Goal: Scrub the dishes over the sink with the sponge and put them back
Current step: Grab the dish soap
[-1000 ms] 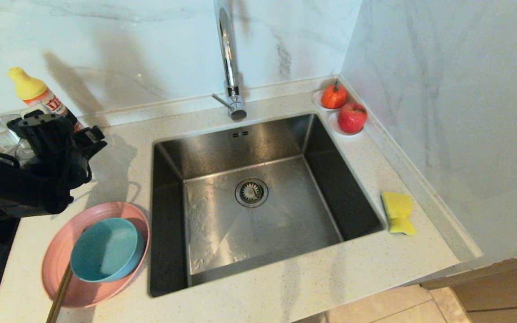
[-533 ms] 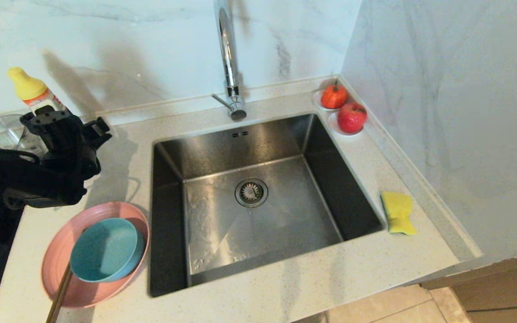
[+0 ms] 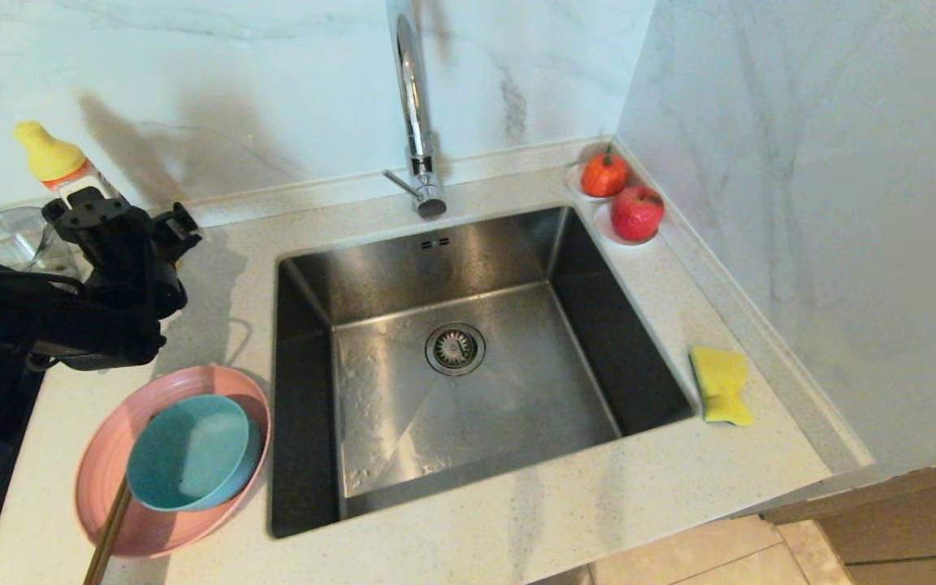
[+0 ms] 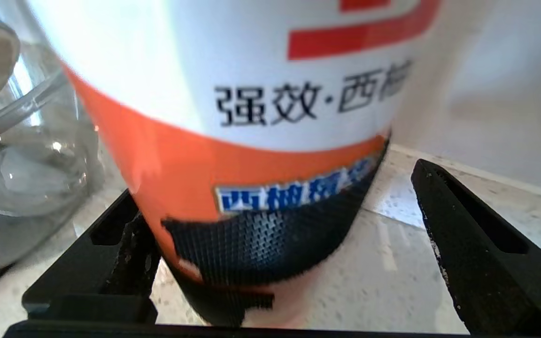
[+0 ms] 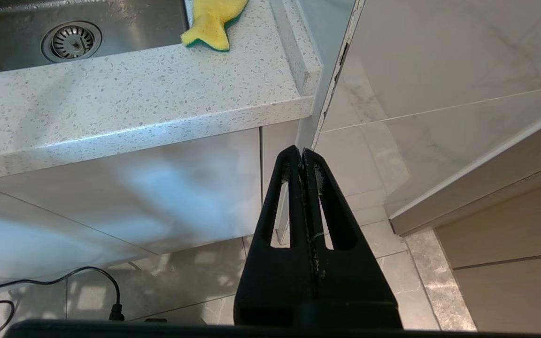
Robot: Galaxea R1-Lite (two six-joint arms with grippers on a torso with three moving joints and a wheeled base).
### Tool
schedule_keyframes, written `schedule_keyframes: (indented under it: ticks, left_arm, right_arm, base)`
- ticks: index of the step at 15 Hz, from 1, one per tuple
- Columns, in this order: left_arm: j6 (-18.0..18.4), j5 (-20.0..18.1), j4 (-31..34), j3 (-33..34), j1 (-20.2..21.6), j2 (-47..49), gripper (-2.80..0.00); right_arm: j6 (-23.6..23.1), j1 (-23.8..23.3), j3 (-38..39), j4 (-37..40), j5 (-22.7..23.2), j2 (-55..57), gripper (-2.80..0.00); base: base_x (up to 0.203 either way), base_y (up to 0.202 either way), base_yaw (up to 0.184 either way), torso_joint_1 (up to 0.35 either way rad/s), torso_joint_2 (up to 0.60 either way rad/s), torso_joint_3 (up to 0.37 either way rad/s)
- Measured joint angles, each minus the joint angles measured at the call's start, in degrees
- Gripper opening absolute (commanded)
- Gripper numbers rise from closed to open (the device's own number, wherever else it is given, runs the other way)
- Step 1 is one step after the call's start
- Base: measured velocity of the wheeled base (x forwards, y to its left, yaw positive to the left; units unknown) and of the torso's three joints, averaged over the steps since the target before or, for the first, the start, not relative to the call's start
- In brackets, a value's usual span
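Nothing scrubbed yet by the look of it. Nearest, teal bowl [image 3: 192, 452] sits inside pink plate [image 3: 114, 455] on the counter just left of the sink [image 3: 468, 366], untouched; sink basin holds no dishes. Sponge [image 3: 721, 385] lies on the counter right of the sink, not picked up. Right gripper [image 5: 303, 162] parked above and beyond the counter's front edge, fingers pressed together, holding nothing. Farther back, left gripper [image 3: 123, 219] spread wide around the detergent bottle [image 4: 233, 117], not clamping it. Scrubbing and putting back all remain.
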Motion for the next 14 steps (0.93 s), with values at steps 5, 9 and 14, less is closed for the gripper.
schedule_keyframes:
  ticks: [5,9,14]
  left_arm:
    - [0.15,-0.26,0.02,-2.89,0.49,2.49,0.00]
    - [0.01,-0.28,0.04,-5.01,0.66,4.23,0.00]
    - [-0.12,-0.02,0.38,-7.36,0.82,5.93,-2.80]
  right_arm:
    - [0.00,0.00,0.00,-0.02,0.02,0.00,-2.80]
    - [0.00,0.00,0.00,0.00,0.03,0.00,-2.80]
    - [0.00,0.00,0.00,0.00,0.02,0.00,-2.80]
  base:
    - [0.000,0.000,0.000,0.000,0.00,0.000]
    - [0.000,0.000,0.000,0.000,0.00,0.000]
    - [0.000,0.000,0.000,0.000,0.00,0.000]
